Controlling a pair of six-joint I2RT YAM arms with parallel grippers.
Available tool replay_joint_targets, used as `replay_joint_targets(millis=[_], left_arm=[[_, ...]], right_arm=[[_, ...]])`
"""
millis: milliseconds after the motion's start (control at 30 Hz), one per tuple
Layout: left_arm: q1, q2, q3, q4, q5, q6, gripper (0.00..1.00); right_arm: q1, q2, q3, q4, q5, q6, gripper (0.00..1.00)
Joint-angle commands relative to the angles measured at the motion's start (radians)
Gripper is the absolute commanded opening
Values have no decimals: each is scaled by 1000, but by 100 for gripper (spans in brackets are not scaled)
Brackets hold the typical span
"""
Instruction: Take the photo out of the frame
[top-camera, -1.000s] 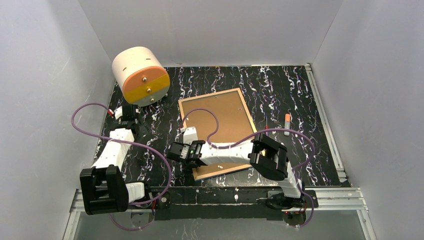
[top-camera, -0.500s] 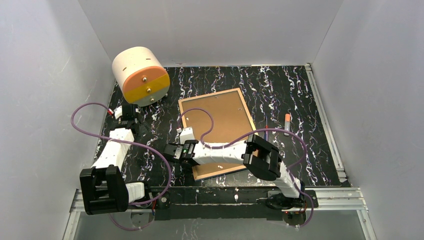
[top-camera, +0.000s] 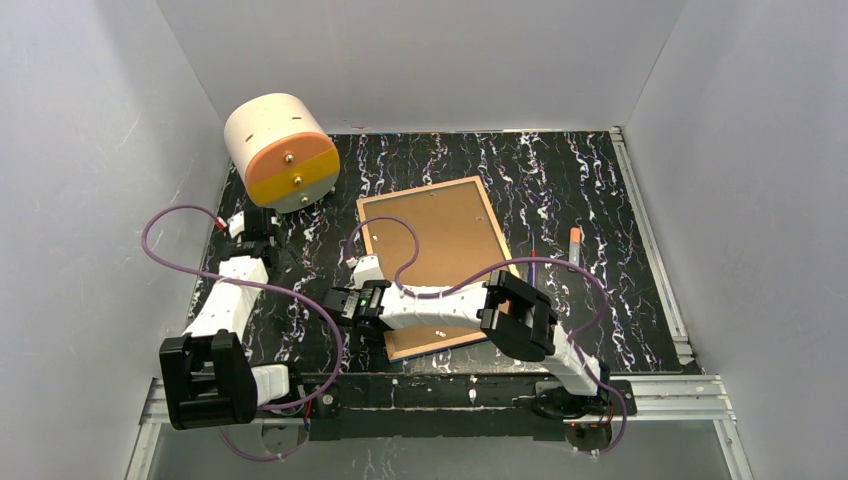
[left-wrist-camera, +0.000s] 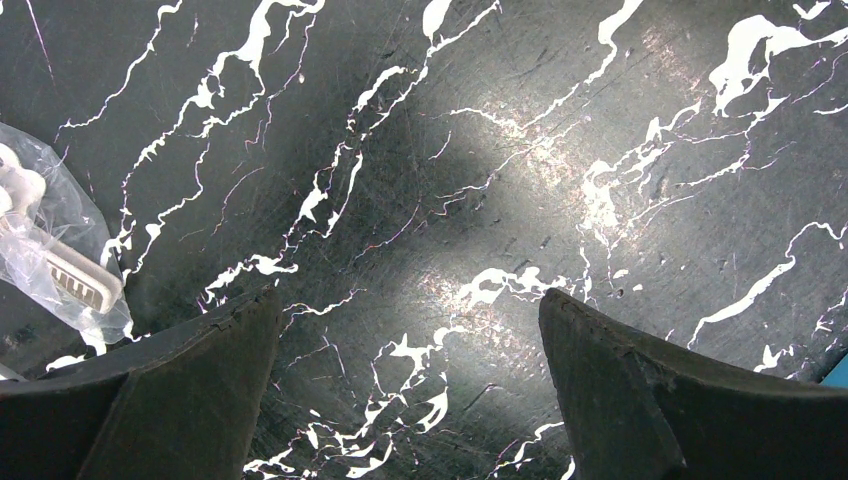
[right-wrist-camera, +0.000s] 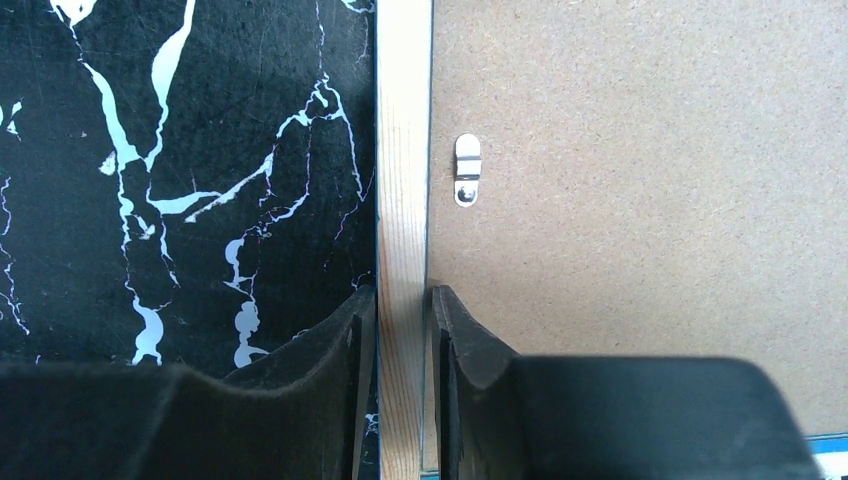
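Note:
The frame (top-camera: 427, 189) lies face down in the middle of the table, its light wooden edging up around the brown backing board (top-camera: 440, 235). The photo is hidden under the board. My right gripper (top-camera: 352, 303) is at the frame's left edge. In the right wrist view its fingers (right-wrist-camera: 403, 310) are shut on the wooden edging (right-wrist-camera: 403, 150), one finger on the table side and one on the backing board (right-wrist-camera: 640, 200). A small metal clip (right-wrist-camera: 467, 183) sits ahead on the board. My left gripper (top-camera: 262, 228) is open and empty over bare table (left-wrist-camera: 410, 330).
A cream cylinder with an orange face (top-camera: 280, 150) stands at the back left. A small orange and white stick (top-camera: 575, 248) lies to the right of the frame. A clear bag with a white part (left-wrist-camera: 50, 250) lies beside the left gripper. Grey walls enclose the table.
My right gripper has turned a little at the frame's left edge. The frame and the left arm have not visibly moved.

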Motion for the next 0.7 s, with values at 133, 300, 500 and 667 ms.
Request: replay_joint_targets(millis=[133,300,500,667], left_arm=[[6,-18,30,-10,-10,7,98],[6,-16,31,-9,-3,10,98],[6,-26,27,3,29,24,98],[5,-30,10,46,160,74,98]], right_arm=[[-2,-13,-37,80,-18,6,23],[-1,-14,-20,66,-24,5,9],[-2,-110,-68,177,-38,-30,1],[-18,-260,-209,377,-106,-76,1]])
